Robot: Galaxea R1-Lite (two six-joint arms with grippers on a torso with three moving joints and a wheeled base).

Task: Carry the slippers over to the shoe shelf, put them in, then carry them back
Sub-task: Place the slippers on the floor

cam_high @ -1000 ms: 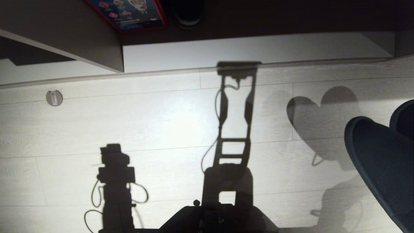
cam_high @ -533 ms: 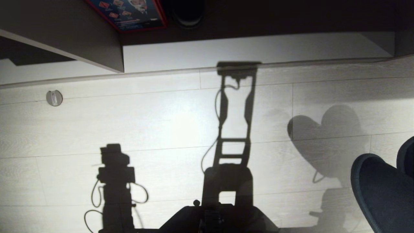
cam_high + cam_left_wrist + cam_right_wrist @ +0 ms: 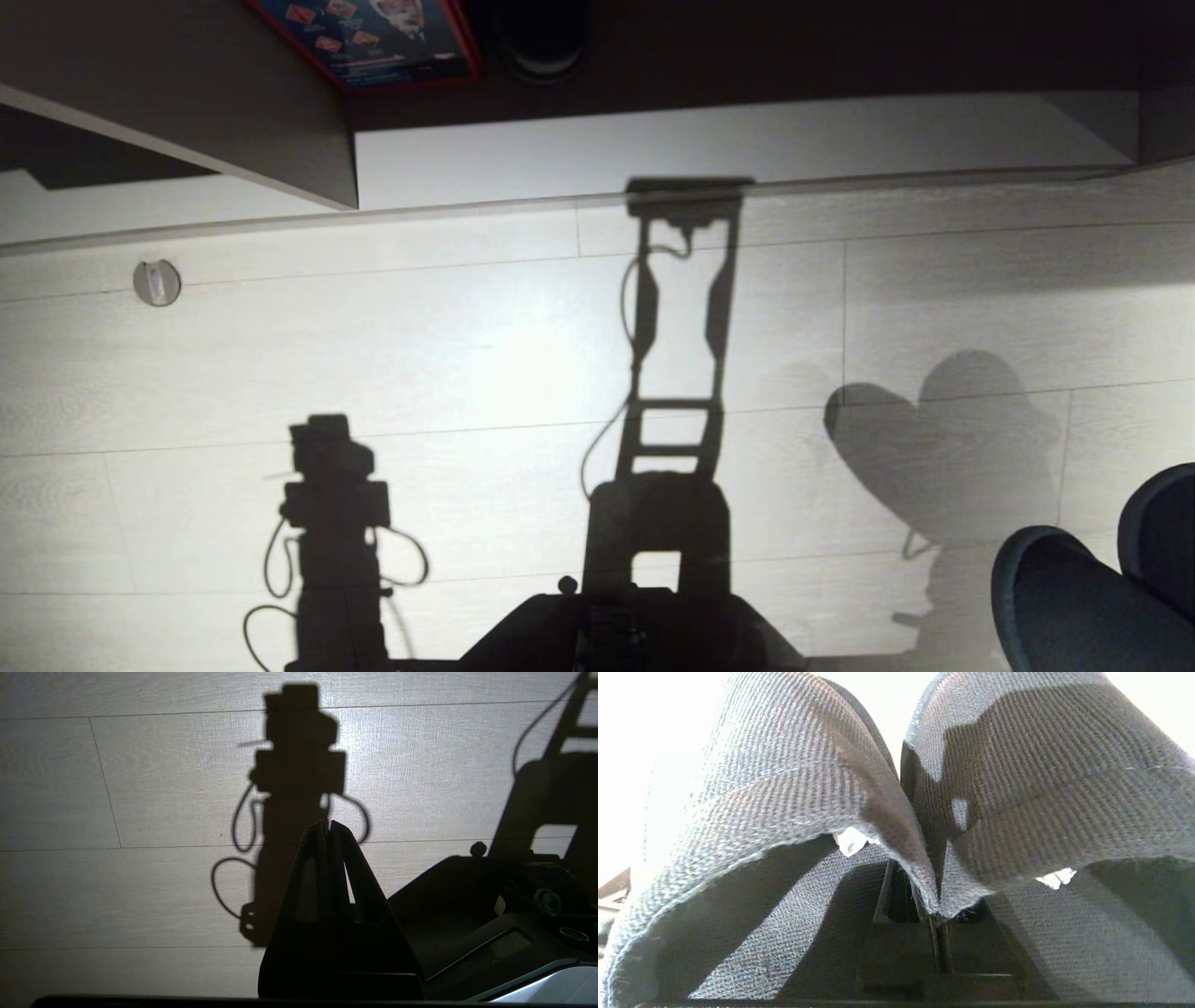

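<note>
slippers (image 3: 1017, 793): both hang together from the right tool (image 3: 934, 905); in the head view only their rounded ends show, at the lower right corner above the floor (image 3: 420, 355), clear of it.
right tool: pressed together on the two inner edges of the slipper openings, cloth bunched between the tips (one pinch carries the pair).
left tool (image 3: 328, 828): tips pressed together, holding nothing, parked low beside the robot's base (image 3: 467, 896).
handling: woven cloth uppers, soft, they fold and sag at the pinch; I judge them light, not fragile and not slippery, the weave giving grip.
where to hold: the adjoining rims of the openings, as now; a hold further along the upper would likely let one slipper slide free.
risk: only thin cloth is pinched, so a swing could tug one edge out.
direction: closed toes point away from the right tool; openings face back towards it.
long axis: runs from the tool out to the toes, the two slippers side by side, splayed apart like a V.
shoe shelf (image 3: 747, 140): pale board under a dark recess at the far edge of the floor, well apart from the slippers.
shelf contents: a red-edged box (image 3: 373, 37) deep inside; no slipper in it.
</note>
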